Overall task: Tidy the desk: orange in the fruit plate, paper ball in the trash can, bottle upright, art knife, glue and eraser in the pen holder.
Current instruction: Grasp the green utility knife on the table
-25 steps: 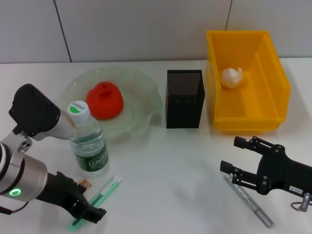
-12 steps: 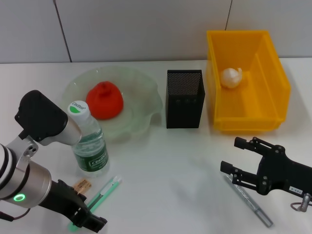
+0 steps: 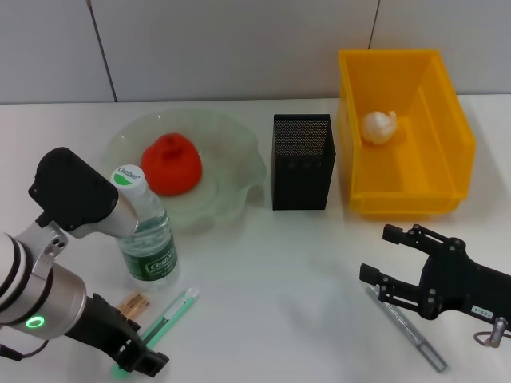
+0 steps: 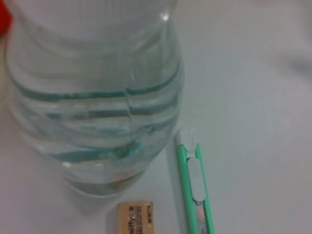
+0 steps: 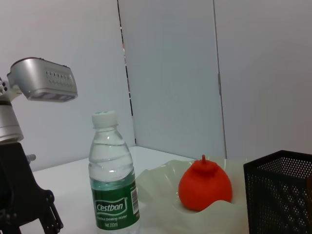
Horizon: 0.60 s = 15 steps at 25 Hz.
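My left gripper [image 3: 137, 357] hangs low at the near left of the desk [image 3: 279, 263], over the tail of the green art knife [image 3: 164, 319]; its fingers are spread. The small tan eraser [image 3: 134, 302] lies just beside the knife, between it and the bottle [image 3: 145, 227], which stands upright with its white cap on top. In the left wrist view the bottle fills the upper left of the field, the eraser [image 4: 135, 219] sits close under it, and the knife [image 4: 194, 183] runs alongside, apart from both.

Behind the bottle, the orange [image 3: 171, 163] rests in the pale green fruit plate [image 3: 235, 171]. The black mesh pen holder [image 3: 303, 161] stands at the centre, just beside the yellow trash can [image 3: 407, 136], where the paper ball [image 3: 379, 126] lies.

My right gripper [image 3: 378, 255] hovers at the near right, fingers spread and holding nothing. The silvery glue stick [image 3: 407, 327] lies on the desk, partly under that gripper.
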Motion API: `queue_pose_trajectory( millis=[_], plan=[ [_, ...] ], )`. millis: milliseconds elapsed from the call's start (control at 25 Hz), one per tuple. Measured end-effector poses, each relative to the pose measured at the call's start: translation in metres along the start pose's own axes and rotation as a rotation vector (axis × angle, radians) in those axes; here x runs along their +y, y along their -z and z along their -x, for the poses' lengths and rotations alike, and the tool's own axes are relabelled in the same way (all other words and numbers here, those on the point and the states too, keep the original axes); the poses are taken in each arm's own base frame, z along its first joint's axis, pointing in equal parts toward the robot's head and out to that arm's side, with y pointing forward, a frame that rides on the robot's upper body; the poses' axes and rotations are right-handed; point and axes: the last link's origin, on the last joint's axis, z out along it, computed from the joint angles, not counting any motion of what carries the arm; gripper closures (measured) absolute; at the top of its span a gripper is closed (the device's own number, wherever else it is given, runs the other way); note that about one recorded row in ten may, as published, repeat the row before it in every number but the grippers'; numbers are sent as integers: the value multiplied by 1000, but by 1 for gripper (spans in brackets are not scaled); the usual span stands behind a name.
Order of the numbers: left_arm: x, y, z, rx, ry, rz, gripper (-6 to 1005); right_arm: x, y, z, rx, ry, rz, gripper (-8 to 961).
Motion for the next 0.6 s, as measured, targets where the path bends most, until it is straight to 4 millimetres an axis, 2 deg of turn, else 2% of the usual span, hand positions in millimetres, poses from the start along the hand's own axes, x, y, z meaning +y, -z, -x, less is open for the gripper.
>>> queue_pose_trajectory(
  millis=[160, 600],
  plan=[
    [2, 1, -3, -7, -15, -13, 311, 0, 0, 0, 0, 0, 0, 195],
    [12, 7, -12, -70, -31, -71, 328, 0, 0, 0, -5, -2, -10, 194]
  ],
)
